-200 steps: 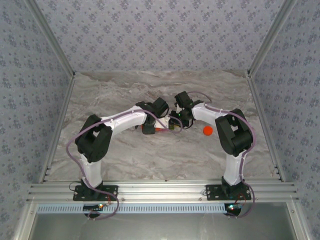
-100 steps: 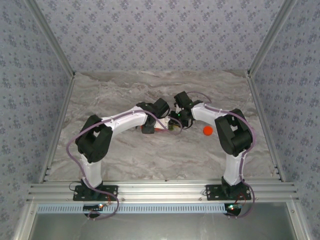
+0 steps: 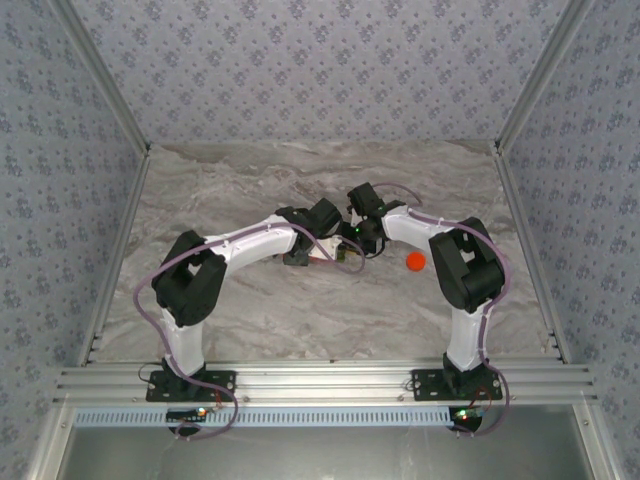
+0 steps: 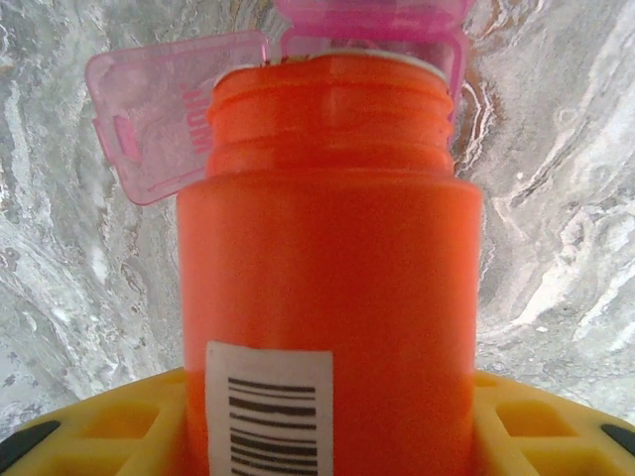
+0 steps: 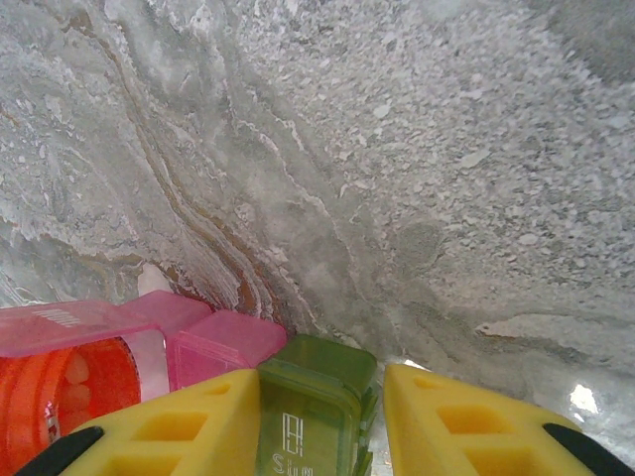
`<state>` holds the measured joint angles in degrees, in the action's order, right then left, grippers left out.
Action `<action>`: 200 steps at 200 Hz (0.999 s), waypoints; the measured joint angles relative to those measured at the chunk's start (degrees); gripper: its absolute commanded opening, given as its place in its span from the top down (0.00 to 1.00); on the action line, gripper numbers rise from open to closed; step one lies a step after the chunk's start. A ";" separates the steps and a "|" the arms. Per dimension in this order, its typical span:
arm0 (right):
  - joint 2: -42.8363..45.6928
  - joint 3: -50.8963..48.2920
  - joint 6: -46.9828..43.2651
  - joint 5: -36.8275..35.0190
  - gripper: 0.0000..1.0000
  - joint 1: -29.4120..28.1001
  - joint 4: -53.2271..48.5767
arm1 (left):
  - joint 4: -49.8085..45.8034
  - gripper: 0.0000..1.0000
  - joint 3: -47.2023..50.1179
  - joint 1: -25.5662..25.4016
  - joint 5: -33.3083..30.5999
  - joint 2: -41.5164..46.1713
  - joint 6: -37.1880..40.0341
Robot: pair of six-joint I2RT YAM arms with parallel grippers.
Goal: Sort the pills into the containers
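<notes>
Orange pill bottle (image 4: 327,258) meets the pill box (image 5: 288,377) at the middle of the marbled tabletop (image 3: 250,320).

The left arm (image 3: 250,240) and right arm (image 3: 425,225) each bend at the elbow and reach inward, wrists close together. The pill box is tiny: a translucent pink compartment (image 5: 223,347) joined to an olive-green compartment (image 5: 313,397), with the pink lid (image 4: 169,109) flipped open. The left pincer (image 4: 327,416) is clamped on the bottle's body, which carries a barcode label (image 4: 268,407). The bottle's uncapped mouth is against the pink compartment, and pale pills (image 5: 74,372) show inside. The right pincer (image 5: 322,416) grips the olive-green compartment between its yellow fingers (image 5: 179,426). An orange cap (image 3: 415,262) lies on the tabletop just beside the right arm.
</notes>
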<state>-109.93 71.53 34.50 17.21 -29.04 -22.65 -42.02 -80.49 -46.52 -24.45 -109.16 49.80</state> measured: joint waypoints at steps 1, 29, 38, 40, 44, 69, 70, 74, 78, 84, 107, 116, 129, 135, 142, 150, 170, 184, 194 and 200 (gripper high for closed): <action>0.00 0.00 0.00 0.00 0.61 0.00 0.00 | 0.02 1.00 0.04 0.00 -0.04 0.00 0.07; -0.02 0.00 0.00 0.00 0.61 0.00 0.00 | 0.24 1.00 0.09 -0.02 -0.46 0.00 0.17; -0.02 0.00 0.00 -0.02 0.61 0.00 0.00 | 0.22 1.00 0.09 -0.04 -0.48 0.00 0.17; -0.02 0.00 0.00 0.00 0.61 0.00 0.00 | 0.22 1.00 0.09 -0.04 -0.48 0.00 0.17; -0.02 0.00 0.00 0.00 0.61 0.00 0.00 | 0.22 1.00 0.09 -0.07 -0.50 0.00 0.20; -0.04 0.00 0.00 0.00 0.61 0.00 0.00 | 0.22 1.00 0.09 -0.11 -0.68 0.00 0.39; -0.07 0.00 0.00 0.00 0.61 0.00 0.00 | 0.24 1.00 0.09 -0.11 -0.68 0.00 0.42; -0.07 0.02 0.00 0.00 0.61 0.00 0.00 | 0.22 1.00 0.09 -0.11 -0.68 0.00 0.57; -0.09 0.04 0.00 0.00 0.61 0.00 0.00 | 0.24 1.00 0.09 -0.11 -0.68 0.00 0.59; -0.11 0.07 0.00 0.02 0.61 0.00 0.02 | 0.24 1.00 0.09 -0.11 -0.68 0.00 0.74; -0.11 0.09 0.00 0.02 0.61 -0.07 0.00 | 0.24 1.00 0.09 -0.11 -0.68 0.00 0.76; -0.11 0.09 0.00 0.02 0.61 -0.15 0.00 | 0.22 1.00 0.09 -0.11 -0.68 0.00 0.74; -0.11 0.09 0.00 0.02 0.61 -0.15 0.00 | 0.22 1.00 0.09 -0.11 -0.68 0.00 0.74; -0.11 0.09 0.00 0.02 0.61 -0.15 0.00 | 0.22 1.00 0.09 -0.11 -0.68 0.00 0.74; -0.11 0.09 0.00 0.02 0.61 -0.15 0.00 | 0.22 1.00 0.09 -0.11 -0.68 0.00 0.74; -0.11 0.09 0.00 0.00 0.61 -0.15 0.00 | 0.22 1.00 0.09 -0.11 -0.68 0.00 0.74; -0.11 0.09 0.00 0.00 0.61 -0.15 0.00 | 0.22 1.00 0.09 -0.11 -0.68 0.00 0.74; -0.11 0.09 0.00 0.02 0.61 -0.15 0.00 | 0.20 1.00 0.09 -0.11 -0.68 0.00 0.74; -0.11 0.09 0.00 0.02 0.61 -0.15 0.00 | 0.20 1.00 0.09 -0.11 -0.68 0.00 0.74; -0.11 0.09 0.00 0.02 0.61 -0.15 0.00 | 0.20 1.00 0.09 -0.11 -0.68 0.00 0.74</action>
<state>-110.04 71.61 34.50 17.23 -29.19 -22.65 -41.82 -80.40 -46.63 -25.12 -109.16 50.54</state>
